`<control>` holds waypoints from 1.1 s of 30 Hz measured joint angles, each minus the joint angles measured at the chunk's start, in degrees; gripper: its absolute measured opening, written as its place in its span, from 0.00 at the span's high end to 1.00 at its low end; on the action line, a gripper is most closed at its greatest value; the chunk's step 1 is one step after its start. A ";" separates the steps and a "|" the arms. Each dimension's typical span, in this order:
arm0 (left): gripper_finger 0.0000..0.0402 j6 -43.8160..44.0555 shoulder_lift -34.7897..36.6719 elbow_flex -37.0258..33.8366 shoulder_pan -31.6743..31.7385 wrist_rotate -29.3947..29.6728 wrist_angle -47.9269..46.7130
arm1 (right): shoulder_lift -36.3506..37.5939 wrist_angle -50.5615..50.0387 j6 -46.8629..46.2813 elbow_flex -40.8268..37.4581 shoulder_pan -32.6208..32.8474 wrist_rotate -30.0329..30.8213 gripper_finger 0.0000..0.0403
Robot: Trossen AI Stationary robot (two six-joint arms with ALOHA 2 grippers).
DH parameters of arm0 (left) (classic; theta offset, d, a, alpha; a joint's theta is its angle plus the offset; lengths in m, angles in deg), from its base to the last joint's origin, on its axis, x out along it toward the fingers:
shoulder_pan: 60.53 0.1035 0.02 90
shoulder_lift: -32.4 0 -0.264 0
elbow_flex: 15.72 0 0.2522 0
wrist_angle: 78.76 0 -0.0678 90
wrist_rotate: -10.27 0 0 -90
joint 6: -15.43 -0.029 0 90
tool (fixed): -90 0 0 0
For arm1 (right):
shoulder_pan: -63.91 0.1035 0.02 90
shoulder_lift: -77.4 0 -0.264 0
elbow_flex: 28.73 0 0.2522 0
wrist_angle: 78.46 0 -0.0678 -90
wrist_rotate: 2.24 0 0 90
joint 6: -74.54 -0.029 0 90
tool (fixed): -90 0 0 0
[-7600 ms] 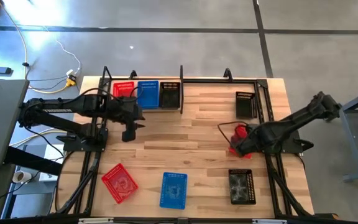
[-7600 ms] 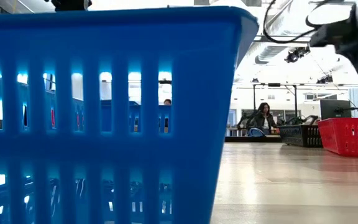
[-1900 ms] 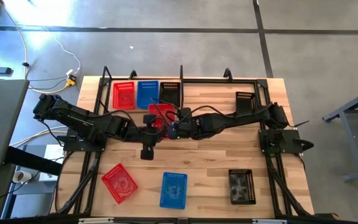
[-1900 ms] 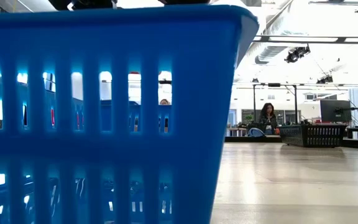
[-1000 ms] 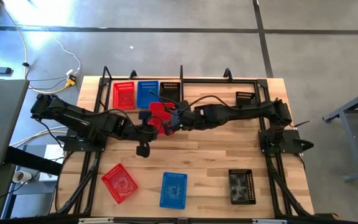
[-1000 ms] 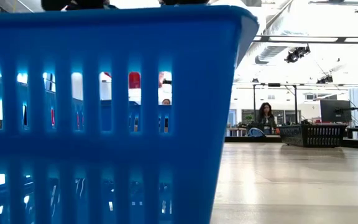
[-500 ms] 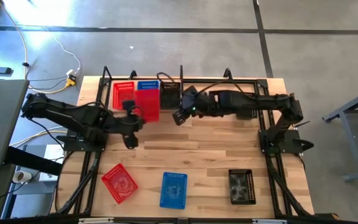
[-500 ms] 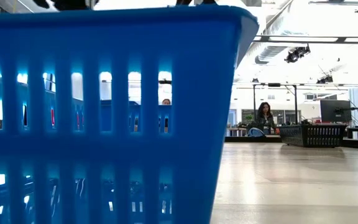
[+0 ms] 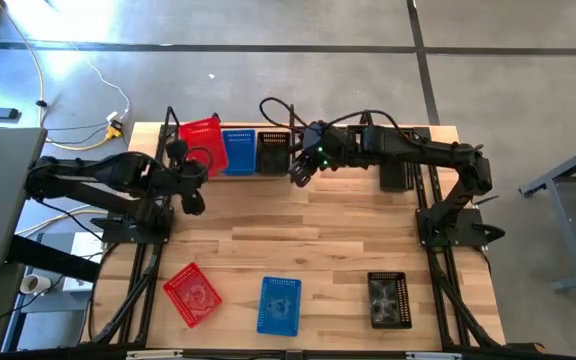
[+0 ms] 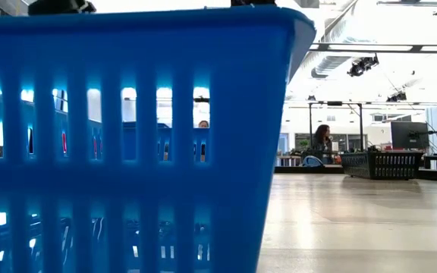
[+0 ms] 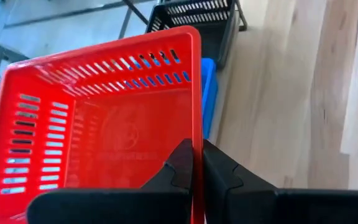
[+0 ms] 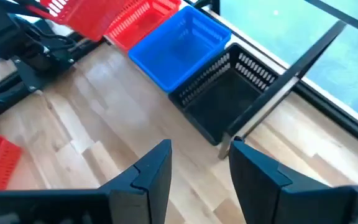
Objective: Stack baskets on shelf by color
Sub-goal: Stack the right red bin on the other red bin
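Note:
My left gripper (image 9: 194, 163) is shut on a red basket (image 9: 200, 134), which it holds tilted over the far left end of the shelf (image 9: 398, 128). A blue basket (image 9: 238, 150) and a black basket (image 9: 273, 150) stand beside it on the shelf. In the right wrist view a second red basket (image 12: 143, 17) shows under the held one. My right gripper (image 9: 298, 173) hangs open just right of the black basket, its fingers (image 12: 148, 174) around nothing. My left gripper pinches one side wall of the red basket at its rim (image 11: 196, 134), with one finger (image 11: 182, 165) inside the basket and the other outside. The fingers come from the table's near left side. The basket is lifted and tilted.
Near the front edge lie a red basket (image 9: 192, 293), a blue basket (image 9: 279, 305) that fills the low view (image 10: 127, 136), and a black basket (image 9: 389, 298). Another black basket (image 9: 398, 170) sits at the far right, partly under my right arm. A person shows in the room behind.
My left gripper has carried the red basket from the table's middle toward the far left, to above the shelf's left end, and the basket has tipped. My right gripper, open throughout, has drawn back toward the far edge as the red basket went away from it.

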 joint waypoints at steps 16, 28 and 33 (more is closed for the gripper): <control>1.00 -12.92 3.66 -10.46 16.21 -10.97 8.66 | 1.72 -6.86 9.22 0.00 -5.25 -2.68 0.64; 1.00 -26.18 4.23 -10.67 23.84 -17.05 8.61 | 1.70 -9.72 14.03 0.00 -5.81 -2.46 0.64; 1.00 -29.05 4.80 -10.67 26.94 -18.74 8.24 | 1.70 -9.59 13.34 0.00 -6.29 -2.46 0.64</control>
